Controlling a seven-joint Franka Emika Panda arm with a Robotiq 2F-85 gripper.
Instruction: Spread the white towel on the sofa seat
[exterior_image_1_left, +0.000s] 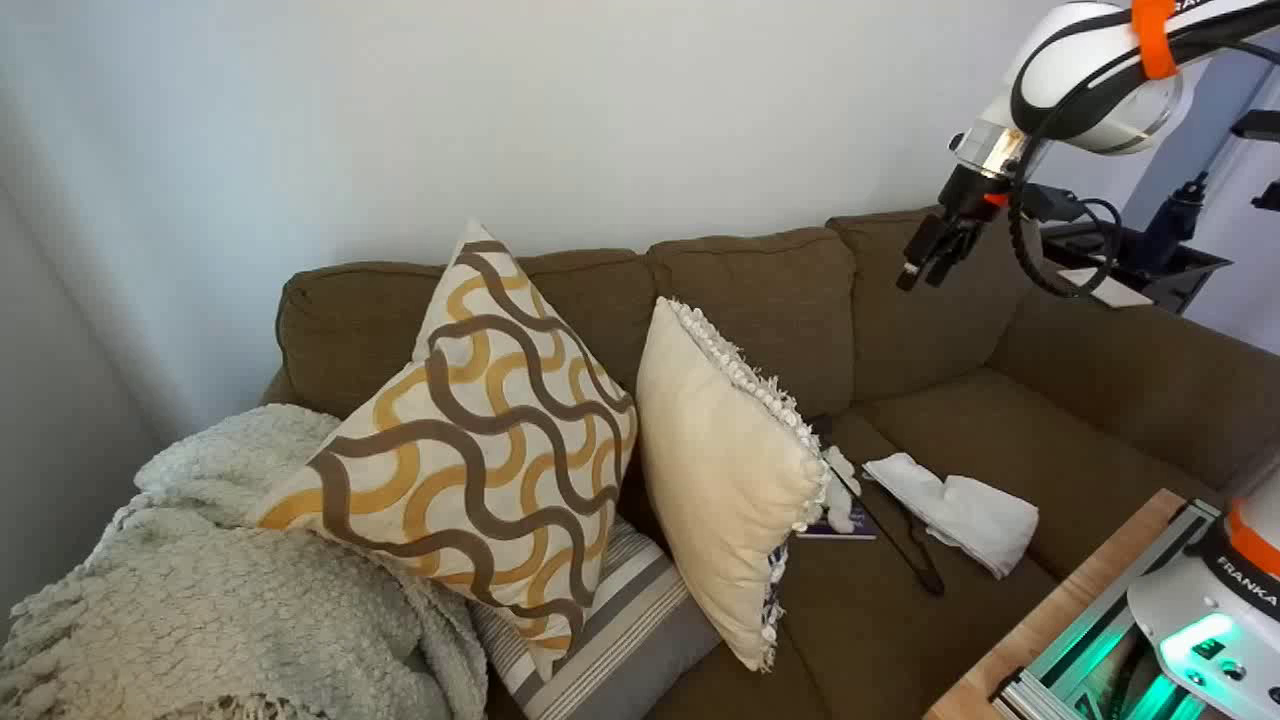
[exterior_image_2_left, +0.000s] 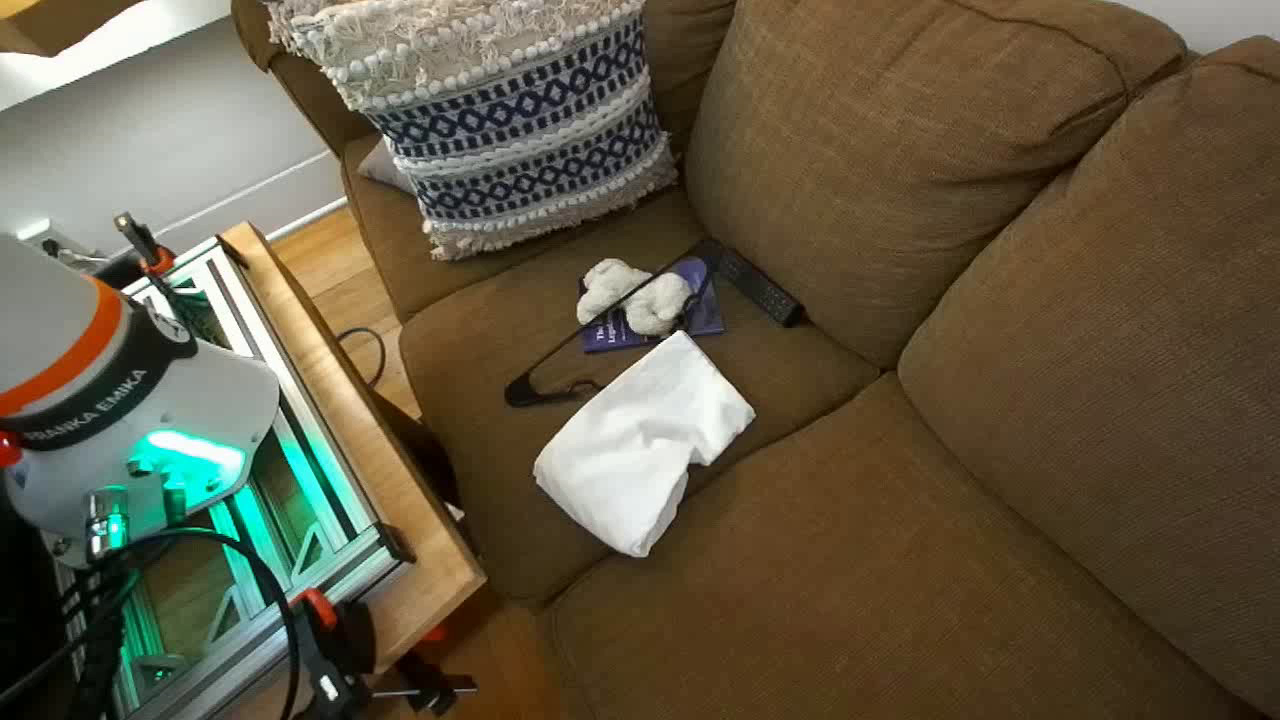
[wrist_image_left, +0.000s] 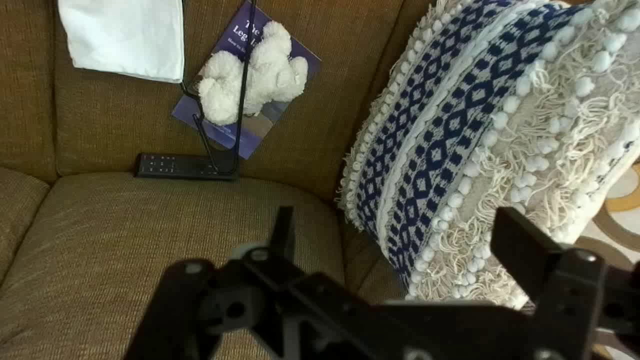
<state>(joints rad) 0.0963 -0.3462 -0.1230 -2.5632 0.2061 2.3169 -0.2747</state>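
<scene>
Two fingers (wrist_image_left: 284, 232) stand wide apart, holding nothing, and you're hanging high near the back cushion (wrist_image_left: 190, 220); down on the sofa seat (exterior_image_2_left: 850, 560), toward the robot's base (exterior_image_2_left: 150, 420), lies your folded white towel (exterior_image_2_left: 640, 440), its length roughly back to front: a descent looks due!

- White base (exterior_image_2_left: 170, 410) inside the worktop's (exterior_image_2_left: 432, 568) edge; orange ring (exterior_image_2_left: 60, 362), black band (exterior_image_2_left: 85, 403) lettered "FRANKA EMIKA", green glow (exterior_image_2_left: 195, 450);
- rounded white arm (exterior_image_1_left: 1078, 60) with curved black trim (exterior_image_1_left: 1090, 118); orange strap (exterior_image_1_left: 1155, 40), silver collar (exterior_image_1_left: 990, 147);
- blocky black gripper (exterior_image_1_left: 922, 278); round screw heads (wrist_image_left: 260, 254); black cable (exterior_image_1_left: 1016, 225), looped and partly ribbed.
</scene>
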